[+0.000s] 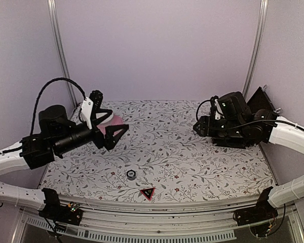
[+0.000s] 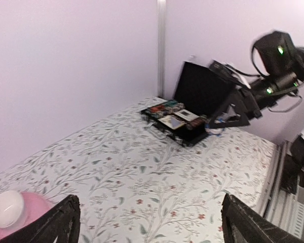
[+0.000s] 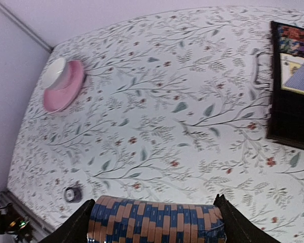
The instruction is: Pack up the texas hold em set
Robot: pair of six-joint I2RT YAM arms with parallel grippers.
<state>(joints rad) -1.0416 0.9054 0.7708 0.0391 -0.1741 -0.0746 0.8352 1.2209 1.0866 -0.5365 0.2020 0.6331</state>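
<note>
The black case (image 2: 188, 132) lies open at the far right of the table, lid (image 2: 200, 86) upright, with card boxes and chips in its tray. My right gripper (image 3: 154, 220) is shut on a blue-and-orange striped chip roll (image 3: 157, 225), held above the cloth left of the case (image 3: 294, 121). From the left wrist view this gripper (image 2: 218, 120) hangs at the case's near edge. My left gripper (image 2: 152, 223) stands wide open and holds nothing, above the table near the pink saucer. The red-black triangle marker (image 1: 147, 193) lies by the front edge.
A pink saucer with a white cup (image 3: 65, 83) stands at the back left, beside my left gripper (image 1: 110, 130). A small black ring (image 1: 131, 175) lies on the floral cloth near the front. The case's metal handle (image 3: 257, 68) points toward the table's middle.
</note>
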